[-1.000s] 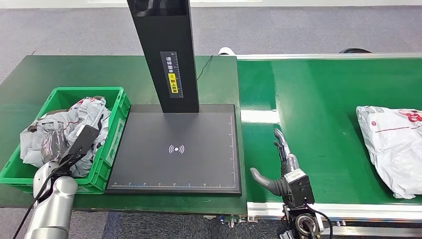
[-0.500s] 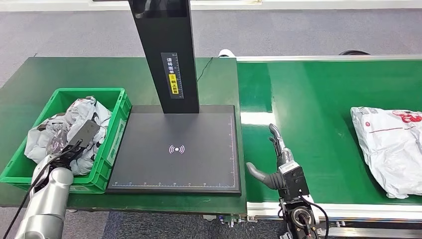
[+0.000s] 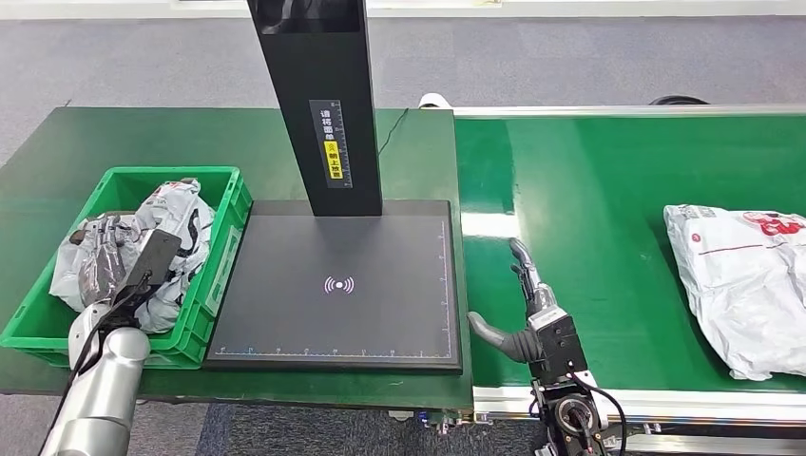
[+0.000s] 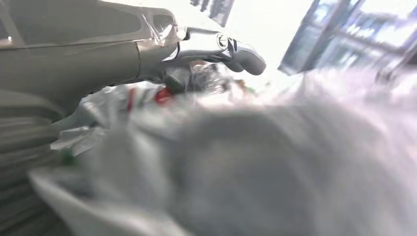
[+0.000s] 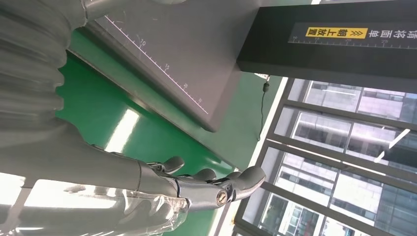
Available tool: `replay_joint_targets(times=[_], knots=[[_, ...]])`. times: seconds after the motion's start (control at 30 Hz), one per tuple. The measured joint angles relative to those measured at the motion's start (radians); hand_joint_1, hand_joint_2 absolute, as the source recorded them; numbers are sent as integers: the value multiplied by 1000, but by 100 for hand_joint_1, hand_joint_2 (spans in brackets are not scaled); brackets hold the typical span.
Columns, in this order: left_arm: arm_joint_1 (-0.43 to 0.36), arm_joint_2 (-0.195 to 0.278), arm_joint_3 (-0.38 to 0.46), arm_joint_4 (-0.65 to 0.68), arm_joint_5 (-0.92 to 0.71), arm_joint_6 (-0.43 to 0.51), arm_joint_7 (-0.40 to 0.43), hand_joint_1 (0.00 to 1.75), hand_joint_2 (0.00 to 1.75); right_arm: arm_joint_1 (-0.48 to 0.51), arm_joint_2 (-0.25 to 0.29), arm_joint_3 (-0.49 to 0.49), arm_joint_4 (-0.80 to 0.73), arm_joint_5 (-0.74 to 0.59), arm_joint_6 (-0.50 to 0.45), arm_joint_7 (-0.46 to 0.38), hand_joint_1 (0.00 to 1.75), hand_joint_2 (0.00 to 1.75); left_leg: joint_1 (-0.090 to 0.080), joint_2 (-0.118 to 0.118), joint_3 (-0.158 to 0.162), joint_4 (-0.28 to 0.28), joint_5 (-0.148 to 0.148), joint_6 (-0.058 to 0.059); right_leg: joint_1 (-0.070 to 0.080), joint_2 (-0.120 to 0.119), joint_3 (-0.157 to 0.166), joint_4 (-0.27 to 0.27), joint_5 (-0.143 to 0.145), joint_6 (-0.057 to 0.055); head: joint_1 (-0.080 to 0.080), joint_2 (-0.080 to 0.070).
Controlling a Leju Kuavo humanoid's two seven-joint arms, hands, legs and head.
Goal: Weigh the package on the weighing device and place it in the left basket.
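Since the earlier frame the white plastic package (image 3: 739, 285) has slid leftward along the green conveyor belt (image 3: 608, 190), and lies near its right edge. Nearest, the right hand (image 3: 526, 313) hovers over the belt's near-left corner, fingers spread, holding nothing. The left hand (image 3: 143, 271) reaches into the green plastic basket (image 3: 223, 242) among crumpled grey bags (image 3: 176, 214); its grip cannot be told. The flat black weighing platform (image 3: 337, 285) lies between.

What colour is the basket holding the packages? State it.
Green: the basket is bright green plastic, clearest in the head view.
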Motion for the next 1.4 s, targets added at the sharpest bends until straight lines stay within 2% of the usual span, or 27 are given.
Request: replay_joint_targets(times=[0.17, 0.43, 0.57, 0.63, 0.87, 1.4], knots=[[43, -20, -15, -91, 133, 99, -159, 0, 175, 8, -1, 1, 0, -5, 0, -8, 0, 175, 0, 1, -4, 0, 0, 0, 0, 0, -4, 0, 0, 0, 0, 0], [66, -39, -27, -163, 153, 109, -177, 0, 175, 11, -1, 1, 0, -9, 0, -13, 0, 175, 0, 2, -6, 0, 0, 0, 0, 1, -7, 0, 0, 0, 0, 0], [78, -48, -33, -198, 254, 153, -291, 0, 175, 11, -3, 1, 0, -16, -1, -18, 0, 175, 0, 3, -6, 0, 0, 0, 0, 2, -7, 0, 0, 0, 0, 0], [84, -53, -43, -224, 291, 157, -321, 0, 175, 11, -6, 1, 0, -19, -2, -22, 0, 175, 0, 3, -7, 0, 0, 0, 0, 2, -7, 0, 0, 0, 0, 0], [97, -66, -71, -270, 297, 153, -316, 0, 175, 14, -13, 1, 0, -21, -3, -27, 0, 175, 0, 3, -7, 0, 0, 0, 0, 2, -8, 0, 0, 0, 0, 0], [109, -76, -77, -290, 321, 152, -321, 0, 175, 16, -17, 2, 0, -21, -3, -27, 0, 175, 0, 3, -8, 0, 0, 0, 0, 2, -8, 0, 0, 0, 0, 0]])
